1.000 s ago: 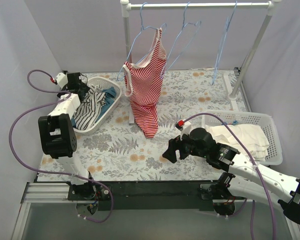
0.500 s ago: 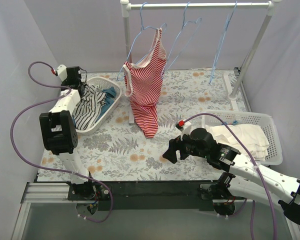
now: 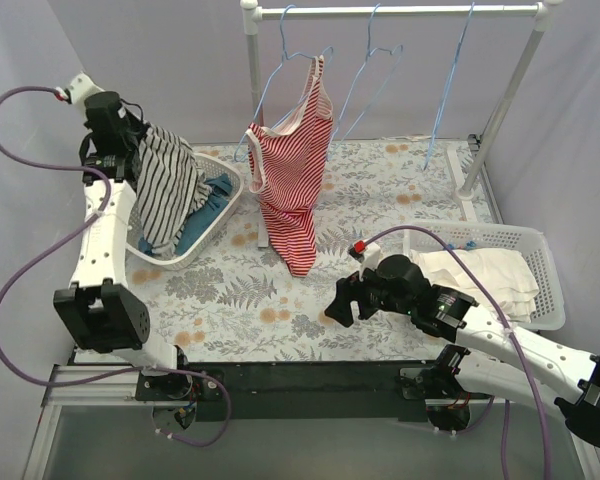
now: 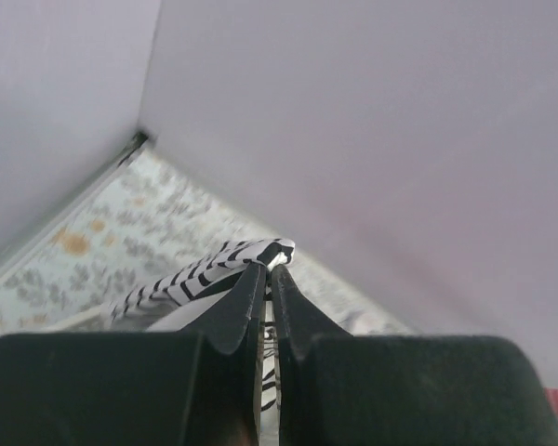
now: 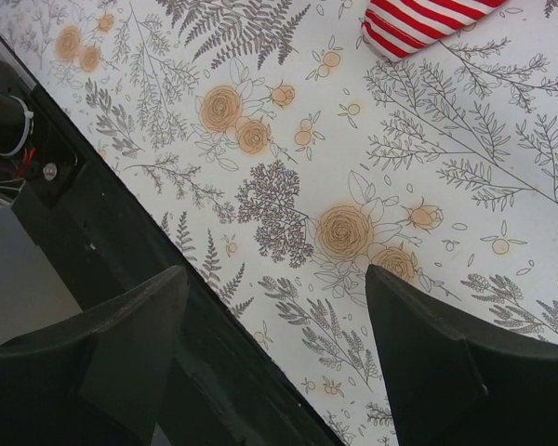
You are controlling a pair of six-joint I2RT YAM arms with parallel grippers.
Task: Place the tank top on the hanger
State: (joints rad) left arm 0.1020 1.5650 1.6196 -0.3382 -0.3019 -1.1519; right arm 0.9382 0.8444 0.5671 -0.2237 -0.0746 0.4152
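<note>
A red-and-white striped top (image 3: 292, 175) hangs from the rail (image 3: 400, 11), its hem just ahead of the right fingers (image 5: 428, 372). A blue garment (image 3: 218, 192) lies in the oblong basket (image 3: 185, 260) below the left fingers (image 4: 246, 307).

The left wrist view shows only a pinched fold of the tank top (image 4: 223, 260); the left end effector (image 4: 267, 271) hides the rest. Overhead, the tank top covers part of the blue garment (image 3: 216, 193) in the basket (image 3: 202, 255).
</note>
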